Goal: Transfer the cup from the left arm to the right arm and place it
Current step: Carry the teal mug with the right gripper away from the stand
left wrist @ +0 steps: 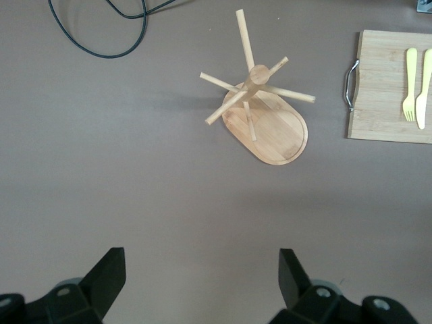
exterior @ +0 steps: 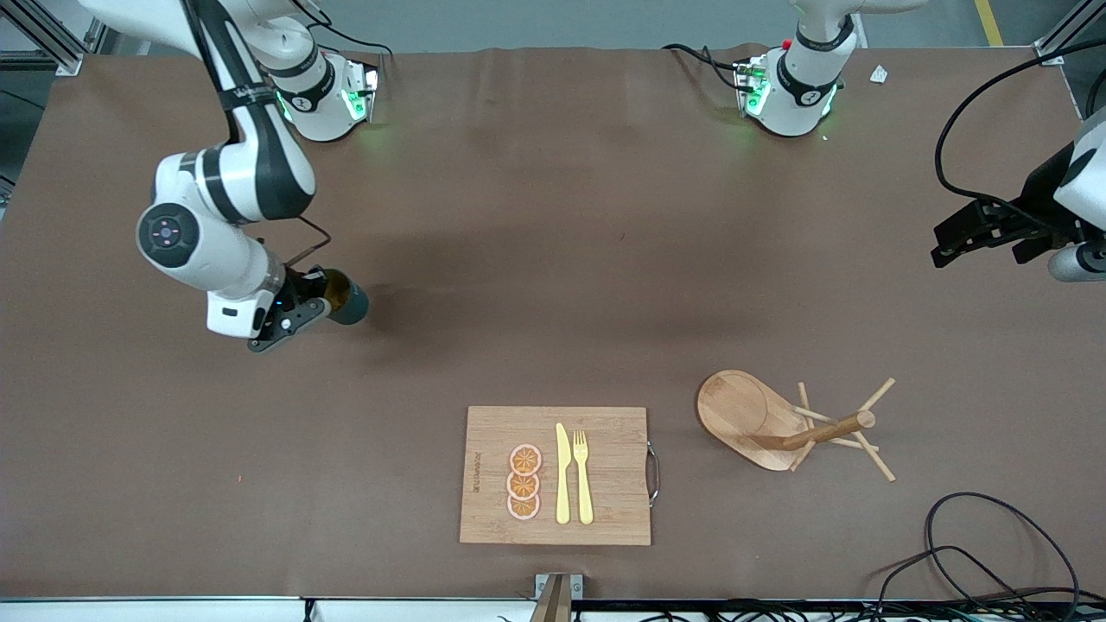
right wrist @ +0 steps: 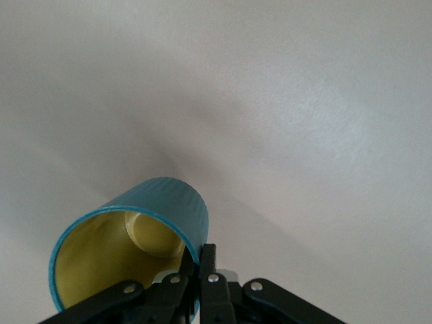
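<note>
The main risk is the cup tipping or rolling at release: it hangs tilted, mouth toward the wrist, held only by 1 thin wall, so letting go before it is upright on the surface would drop it on its side. The right gripper is over the right arm's end of the surface, its jaws closed on the cup's rim, 1 finger inside the ochre hollow and 1 outside. The left gripper waits over its own end near the wooden peg stand, jaws open and empty.
</note>
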